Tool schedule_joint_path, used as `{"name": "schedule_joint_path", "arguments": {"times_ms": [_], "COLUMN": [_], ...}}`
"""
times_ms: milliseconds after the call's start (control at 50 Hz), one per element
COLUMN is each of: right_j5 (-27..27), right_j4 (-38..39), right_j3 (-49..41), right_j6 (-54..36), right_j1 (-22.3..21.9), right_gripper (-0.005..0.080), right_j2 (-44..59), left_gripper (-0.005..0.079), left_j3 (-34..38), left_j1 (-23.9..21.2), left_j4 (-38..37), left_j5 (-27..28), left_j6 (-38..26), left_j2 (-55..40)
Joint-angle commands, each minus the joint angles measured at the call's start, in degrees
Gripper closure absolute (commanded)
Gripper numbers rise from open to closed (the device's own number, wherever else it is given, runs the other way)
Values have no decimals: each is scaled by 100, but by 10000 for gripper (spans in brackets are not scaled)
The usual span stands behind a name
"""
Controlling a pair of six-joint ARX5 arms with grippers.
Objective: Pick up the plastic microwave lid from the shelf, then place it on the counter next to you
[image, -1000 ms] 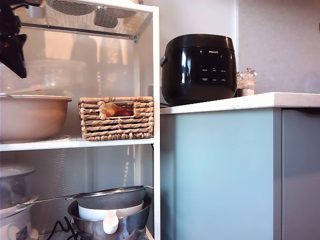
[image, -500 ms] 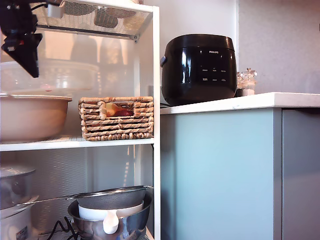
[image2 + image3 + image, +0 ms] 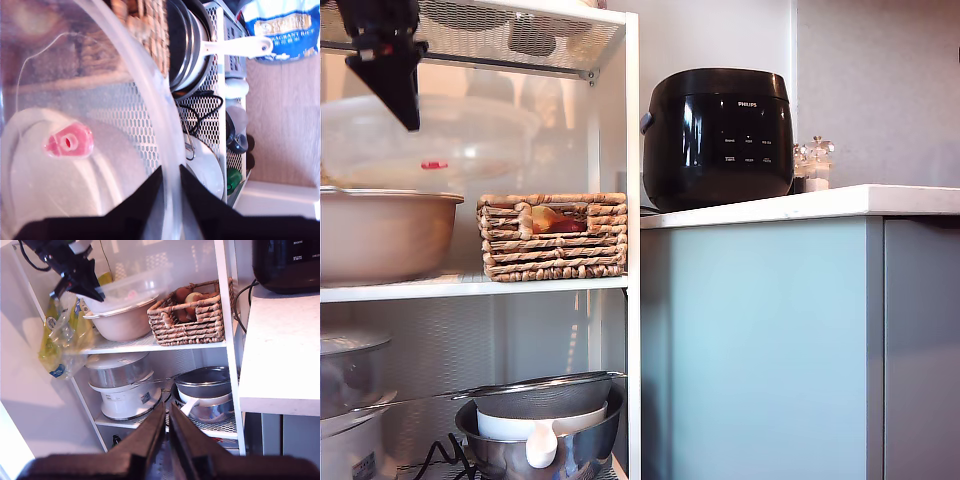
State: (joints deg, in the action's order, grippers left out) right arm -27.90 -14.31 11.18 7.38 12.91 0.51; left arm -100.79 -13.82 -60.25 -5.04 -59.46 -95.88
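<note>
The plastic microwave lid (image 3: 470, 135), a clear frosted dome with a red centre spot, hangs tilted just over a beige bowl (image 3: 380, 235) on the shelf (image 3: 632, 150), at the exterior view's left. My first gripper (image 3: 170, 192) is shut on the lid's rim (image 3: 167, 150), which runs between its black fingers (image 3: 145, 200). The same gripper (image 3: 390, 70) reaches down from the exterior view's top left. The counter (image 3: 820, 204) lies at the exterior view's right. My second gripper (image 3: 167, 412) is shut on nothing, facing the shelf (image 3: 222, 305) from a distance.
A wicker basket (image 3: 553, 235) stands beside the bowl. A wire mesh tier (image 3: 520, 35) sits close above the lid. A black rice cooker (image 3: 718, 135) and small jars (image 3: 812, 165) occupy the counter. Pots, a strainer (image 3: 545, 395) and a steamer (image 3: 122, 385) fill the lower shelf.
My first gripper has moved toward the exterior view's right and slightly up. The lid came with it, sliding out over the beige bowl so its red spot now shows.
</note>
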Motion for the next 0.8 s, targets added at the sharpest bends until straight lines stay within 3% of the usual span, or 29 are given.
{"name": "schedule_joint_path", "arguments": {"times_ms": [0,780], "right_j5": [2,0], "right_j4": [26,26], "right_j3": [-7,-7], "right_j6": [-35,-35], "right_j1": [22,22], "right_gripper": [764,764], "right_j2": [35,35], "left_gripper": [763,763], "left_j3": [-105,-540], "left_j1": [-94,-1526], "left_j4": [-20,-1062], "left_j5": [-20,-597], "left_j6": [120,1040], "left_j2": [76,140]}}
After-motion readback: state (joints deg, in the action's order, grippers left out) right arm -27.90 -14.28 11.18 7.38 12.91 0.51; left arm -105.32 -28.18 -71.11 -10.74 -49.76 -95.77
